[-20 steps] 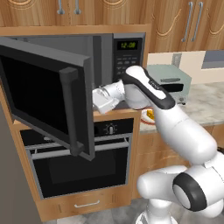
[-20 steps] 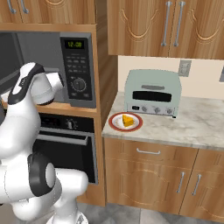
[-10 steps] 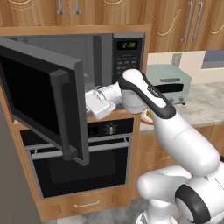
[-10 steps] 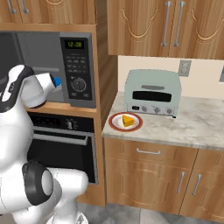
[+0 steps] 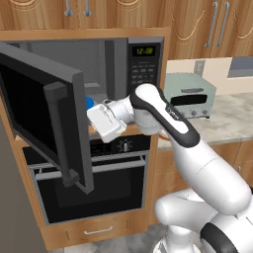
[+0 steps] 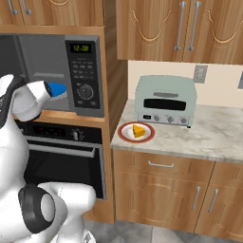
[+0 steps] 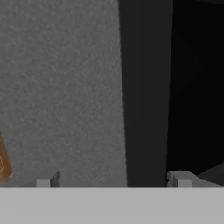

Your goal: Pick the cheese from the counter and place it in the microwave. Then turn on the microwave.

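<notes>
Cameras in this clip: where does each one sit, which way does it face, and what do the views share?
Left base view: behind the arm's left, facing the microwave with its door swung open; the arm rises from lower right.
Right base view: behind the arm's right, facing the counter, the toaster oven and the cheese on a plate; the arm fills the lower left.
Hand view: on the hand, close to the open door; open gripper, both fingertips at the bottom.
Both base views share the microwave and toaster oven.

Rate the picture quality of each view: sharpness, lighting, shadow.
Left base view: soft but readable, the microwave cavity evenly lit, its open door dark. Right base view: flat shadowless light, the cheese on its plate clear. Hand view: blurred grey wall beside a black panel, open gripper fingertips faint.
</notes>
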Controlling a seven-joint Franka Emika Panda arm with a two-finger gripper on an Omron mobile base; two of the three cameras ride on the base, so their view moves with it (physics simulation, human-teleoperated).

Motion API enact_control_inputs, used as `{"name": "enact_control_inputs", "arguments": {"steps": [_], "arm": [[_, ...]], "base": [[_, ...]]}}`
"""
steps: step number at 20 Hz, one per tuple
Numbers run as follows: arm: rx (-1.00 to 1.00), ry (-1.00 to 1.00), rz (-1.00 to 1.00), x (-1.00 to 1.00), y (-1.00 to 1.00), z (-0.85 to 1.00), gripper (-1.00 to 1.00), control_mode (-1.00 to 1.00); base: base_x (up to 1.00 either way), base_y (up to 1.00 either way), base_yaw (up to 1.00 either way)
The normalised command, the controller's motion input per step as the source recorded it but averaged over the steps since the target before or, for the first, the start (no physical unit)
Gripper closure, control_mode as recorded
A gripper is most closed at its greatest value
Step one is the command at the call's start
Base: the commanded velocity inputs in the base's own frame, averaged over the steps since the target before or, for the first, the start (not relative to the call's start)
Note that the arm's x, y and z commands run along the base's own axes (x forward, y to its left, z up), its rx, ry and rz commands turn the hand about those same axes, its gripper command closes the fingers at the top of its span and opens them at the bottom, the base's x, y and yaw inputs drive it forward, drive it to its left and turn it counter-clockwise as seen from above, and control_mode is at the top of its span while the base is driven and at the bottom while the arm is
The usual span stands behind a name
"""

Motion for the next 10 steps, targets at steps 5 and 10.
{"name": "enact_control_inputs", "arguments": {"steps": [5, 10], "arm": [[0.0, -0.05, 0.0, -0.21, 0.14, 0.0, -1.0, -1.0], [0.0, -0.04, 0.0, -0.19, 0.12, 0.0, -1.0, -1.0]], "base": [[0.0, 0.0, 0.0], [0.0, 0.0, 0.0]]}}
